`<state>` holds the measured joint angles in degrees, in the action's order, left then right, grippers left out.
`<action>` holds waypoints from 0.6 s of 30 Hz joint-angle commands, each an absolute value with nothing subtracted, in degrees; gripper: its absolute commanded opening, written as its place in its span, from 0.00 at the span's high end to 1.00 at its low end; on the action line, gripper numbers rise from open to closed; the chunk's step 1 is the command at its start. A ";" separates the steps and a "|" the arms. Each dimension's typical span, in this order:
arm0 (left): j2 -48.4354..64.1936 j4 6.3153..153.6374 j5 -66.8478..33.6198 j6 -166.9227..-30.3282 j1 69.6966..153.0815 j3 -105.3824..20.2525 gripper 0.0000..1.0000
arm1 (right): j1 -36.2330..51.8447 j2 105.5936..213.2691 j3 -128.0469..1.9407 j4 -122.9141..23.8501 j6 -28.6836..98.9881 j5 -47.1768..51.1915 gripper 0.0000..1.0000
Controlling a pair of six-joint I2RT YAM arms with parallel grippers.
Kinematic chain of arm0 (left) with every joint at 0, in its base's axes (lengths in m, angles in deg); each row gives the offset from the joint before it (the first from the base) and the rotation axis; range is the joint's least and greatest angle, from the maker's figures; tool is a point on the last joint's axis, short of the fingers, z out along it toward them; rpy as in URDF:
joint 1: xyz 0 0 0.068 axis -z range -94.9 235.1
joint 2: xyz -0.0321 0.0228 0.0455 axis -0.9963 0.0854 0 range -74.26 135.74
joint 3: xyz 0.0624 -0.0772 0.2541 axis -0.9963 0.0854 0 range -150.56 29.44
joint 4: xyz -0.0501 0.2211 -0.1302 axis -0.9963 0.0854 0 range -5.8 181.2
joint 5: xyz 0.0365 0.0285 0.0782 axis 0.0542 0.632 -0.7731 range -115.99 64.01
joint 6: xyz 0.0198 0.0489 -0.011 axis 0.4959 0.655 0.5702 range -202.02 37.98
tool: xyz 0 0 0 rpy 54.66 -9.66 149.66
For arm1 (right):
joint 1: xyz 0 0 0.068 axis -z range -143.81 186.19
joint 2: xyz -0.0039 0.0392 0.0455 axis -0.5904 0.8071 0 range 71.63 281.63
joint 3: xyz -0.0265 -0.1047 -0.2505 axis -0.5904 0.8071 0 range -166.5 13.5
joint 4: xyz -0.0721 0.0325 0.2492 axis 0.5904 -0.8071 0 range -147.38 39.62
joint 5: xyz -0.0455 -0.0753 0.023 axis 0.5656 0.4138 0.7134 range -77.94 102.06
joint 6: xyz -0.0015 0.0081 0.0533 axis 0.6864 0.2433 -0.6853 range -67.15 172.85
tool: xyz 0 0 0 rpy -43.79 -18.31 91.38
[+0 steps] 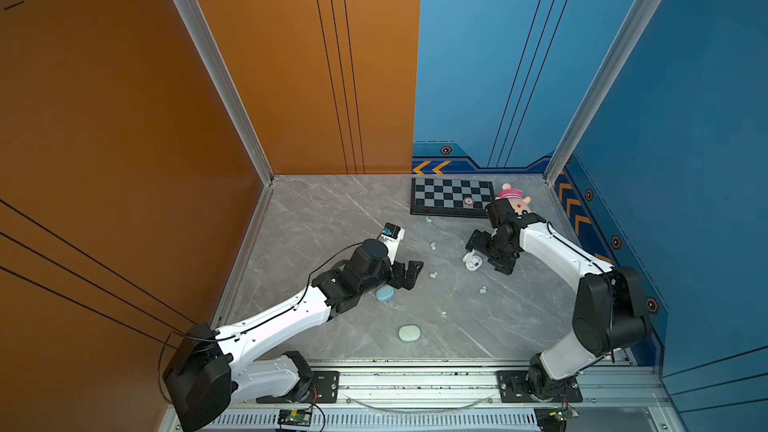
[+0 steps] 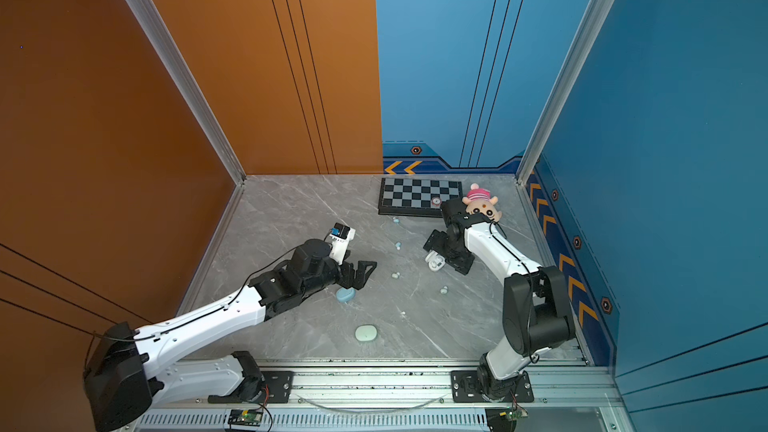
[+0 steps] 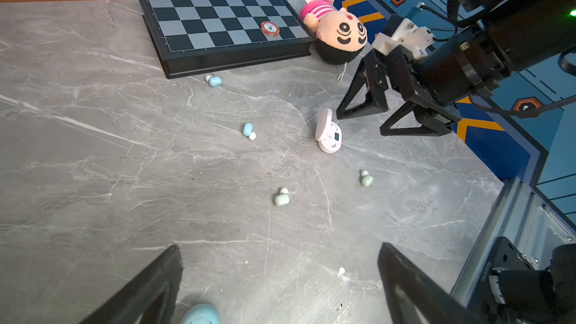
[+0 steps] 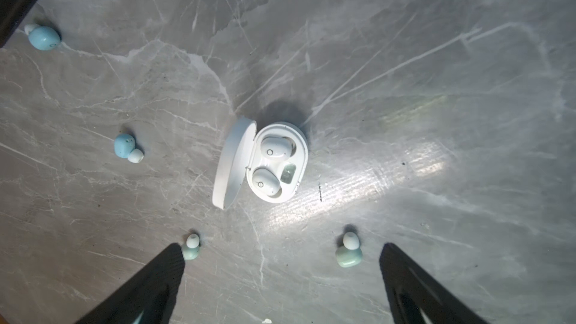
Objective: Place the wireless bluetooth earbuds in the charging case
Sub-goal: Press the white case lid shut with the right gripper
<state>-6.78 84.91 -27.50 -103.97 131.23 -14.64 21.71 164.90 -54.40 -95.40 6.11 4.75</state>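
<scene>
The white charging case (image 4: 290, 138) lies open on the grey table, lid tipped to one side. Two white earbuds (image 4: 276, 148) sit in its wells. My right gripper (image 4: 281, 246) hovers open just above and beside the case (image 1: 473, 263), holding nothing. Two pale blue earbuds (image 1: 433, 245) lie loose left of the case and two mint earbuds (image 1: 433, 275) lie nearer the front. My left gripper (image 1: 409, 274) is open and empty, well above a closed blue case (image 1: 385, 294). In the left wrist view that blue case (image 3: 199, 314) shows by one finger.
A closed mint case (image 1: 409, 333) lies near the front edge. A chessboard (image 1: 440, 191) with a red chip (image 1: 468, 201) and a plush doll (image 1: 513, 197) stand at the back right. Orange and blue walls enclose the table. A metal rail (image 1: 415, 384) runs along the front.
</scene>
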 commanded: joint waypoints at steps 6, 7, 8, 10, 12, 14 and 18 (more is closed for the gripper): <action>-11.43 83.34 -28.97 -105.84 129.95 -10.98 0.02 | 20.56 170.91 -58.23 -94.06 3.90 6.61 0.00; -11.68 83.17 -29.05 -105.90 129.95 -10.61 0.02 | 20.61 171.46 -58.39 -94.00 3.81 6.65 0.00; -12.21 82.85 -29.06 -106.01 129.89 -10.24 0.02 | 20.67 172.09 -58.48 -94.03 3.85 6.74 0.00; -13.02 82.39 -29.14 -106.09 129.92 -9.64 0.02 | 20.67 172.98 -58.49 -94.02 3.81 7.04 0.00; -13.82 82.09 -29.45 -106.27 129.92 -8.90 0.02 | 20.96 173.66 -58.32 -94.06 3.81 7.53 0.00; -14.52 81.59 -29.54 -106.28 129.87 -8.45 0.02 | 21.32 174.06 -57.98 -94.02 3.62 7.68 0.00; -15.14 81.21 -29.54 -106.28 129.84 -7.95 0.02 | 22.45 173.93 -56.91 -94.10 3.63 8.01 0.01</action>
<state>-14.28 82.90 -28.42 -105.88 130.46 -8.89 21.53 173.69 -57.44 -93.80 4.73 5.97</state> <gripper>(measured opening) 0.981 0.996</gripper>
